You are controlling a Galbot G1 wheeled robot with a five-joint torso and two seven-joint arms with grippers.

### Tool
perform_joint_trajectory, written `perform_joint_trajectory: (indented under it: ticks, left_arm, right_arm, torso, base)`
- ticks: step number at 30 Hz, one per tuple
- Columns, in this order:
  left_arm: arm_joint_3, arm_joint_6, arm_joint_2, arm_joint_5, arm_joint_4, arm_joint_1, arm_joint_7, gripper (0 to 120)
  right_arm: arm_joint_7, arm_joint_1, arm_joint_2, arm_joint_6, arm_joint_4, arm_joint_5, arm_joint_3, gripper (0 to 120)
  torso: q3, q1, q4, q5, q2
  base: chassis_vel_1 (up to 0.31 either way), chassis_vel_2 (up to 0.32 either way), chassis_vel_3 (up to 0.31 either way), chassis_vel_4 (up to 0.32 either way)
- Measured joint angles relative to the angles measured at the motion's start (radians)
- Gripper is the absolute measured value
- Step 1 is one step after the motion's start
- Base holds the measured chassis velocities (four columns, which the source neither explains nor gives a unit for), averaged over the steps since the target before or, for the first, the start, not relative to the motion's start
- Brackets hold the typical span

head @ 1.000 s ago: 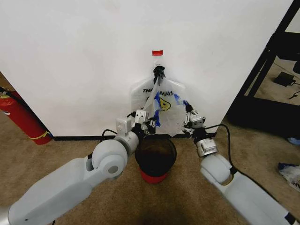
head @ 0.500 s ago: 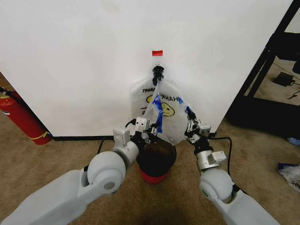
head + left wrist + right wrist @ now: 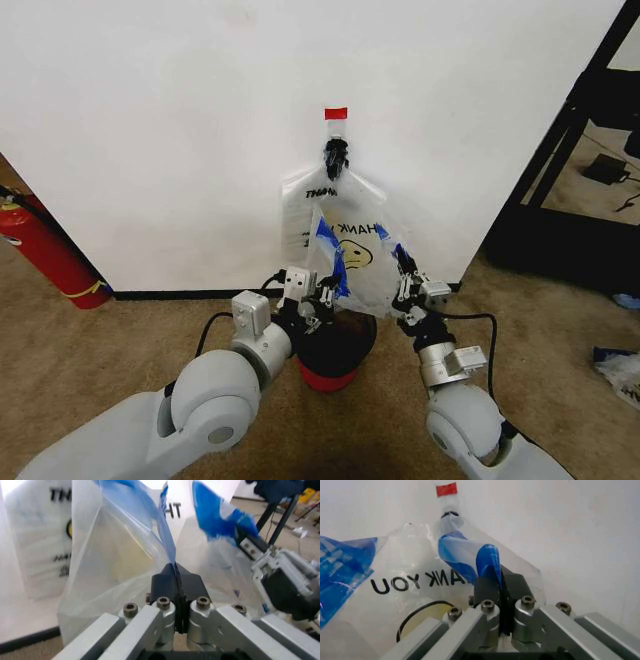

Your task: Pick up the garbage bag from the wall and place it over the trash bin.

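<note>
Looking down from the head, the garbage bag [image 3: 352, 262] hangs spread between both grippers above the trash bin [image 3: 335, 352]. Left wrist: left gripper [image 3: 177, 587] clenched on its blue-patched rim. Right wrist: right gripper [image 3: 500, 588] pinching the rim, beside the wall [image 3: 560, 525].

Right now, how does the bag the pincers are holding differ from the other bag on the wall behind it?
The garbage bag carries blue patches near its rim; the flat bag shows none. The garbage bag is pulled open above the trash bin, pinched by the left pincer and the right pincer; the flat bag hangs flat against the wall from the hook, untouched. Both are translucent white with black lettering.
</note>
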Motion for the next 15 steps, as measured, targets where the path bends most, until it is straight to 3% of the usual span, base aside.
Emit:
perform_joint_trajectory:
  ticks: [10, 15]
  left_arm:
    - [-0.066, 0.0, 0.006, -0.001, -0.062, 0.057, 0.001, 0]
    - [-0.084, -0.003, -0.038, 0.028, -0.036, 0.131, 0.005, 0]
  right_arm:
    - [0.051, -0.012, 0.058, -0.051, 0.093, 0.228, 0.004, 0]
    - [0.055, -0.016, 0.083, -0.053, 0.067, 0.259, -0.005, 0]
  torso:
    - [0.0, 0.0, 0.0, 0.0001, 0.0]
    - [0.0, 0.0, 0.0, 0.0001, 0.0]
  base:
    - [0.0, 0.0, 0.0, 0.0]
    - [0.0, 0.0, 0.0, 0.0]
